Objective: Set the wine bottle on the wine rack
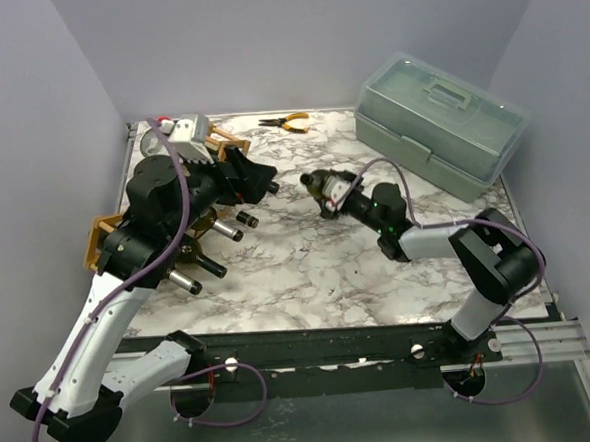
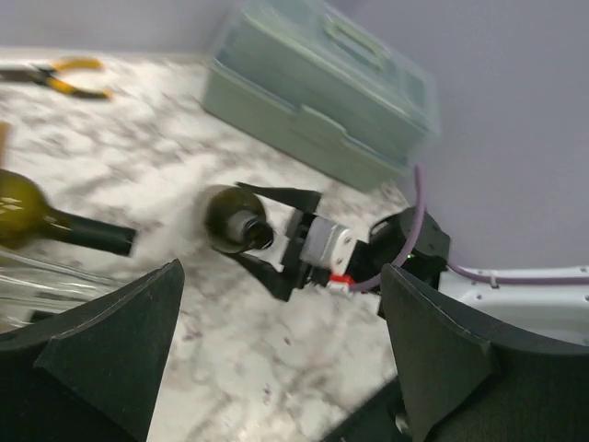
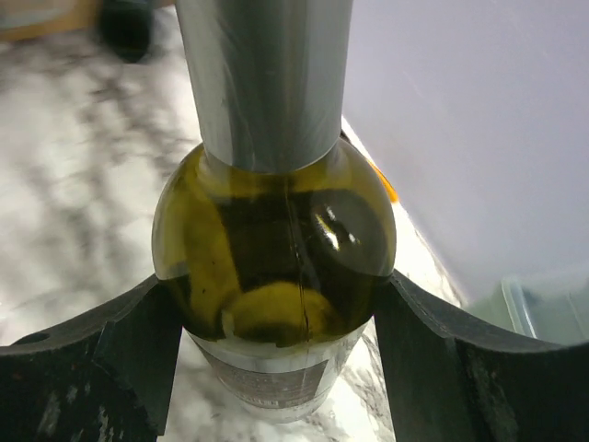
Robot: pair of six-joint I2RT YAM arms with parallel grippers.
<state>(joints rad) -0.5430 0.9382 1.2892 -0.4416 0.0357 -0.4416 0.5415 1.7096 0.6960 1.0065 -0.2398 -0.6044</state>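
The right gripper (image 3: 276, 354) has its jaws clamped on the wine bottle (image 1: 325, 187) near the centre of the desk (image 1: 308, 270), well apart from the wine rack (image 1: 98, 241) at 9 o'clock. The left gripper (image 2: 281, 359) has its jaws spread and empty. The bottle is grasped; carrying it over and slotting it in remain.
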